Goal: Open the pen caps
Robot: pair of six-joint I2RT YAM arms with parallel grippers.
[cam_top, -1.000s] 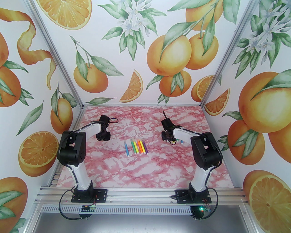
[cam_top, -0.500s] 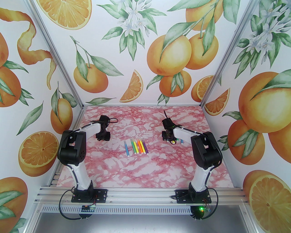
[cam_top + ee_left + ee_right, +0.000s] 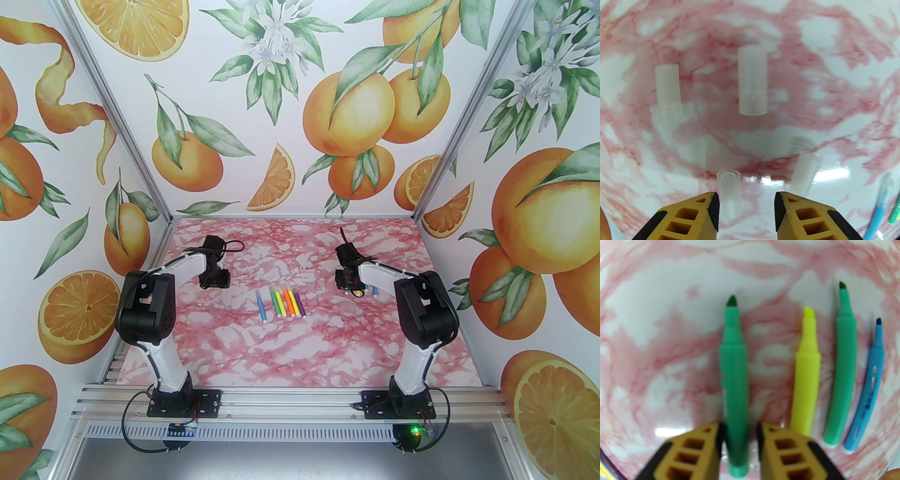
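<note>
Left gripper (image 3: 747, 199) is shown with jaws parted; a translucent pen cap (image 3: 729, 187) is seen loose between them, and other removed caps (image 3: 752, 79) are laid on the table (image 3: 281, 356) beyond. Right gripper (image 3: 740, 426) is spread about an uncapped green pen (image 3: 733, 371), apparently released, though focus is soft. Capped pens (image 3: 281, 304) are ranged in a row at mid-table. Pens are judged light, stiff and slick; barrel and cap are best gripped squarely, near the joint
</note>
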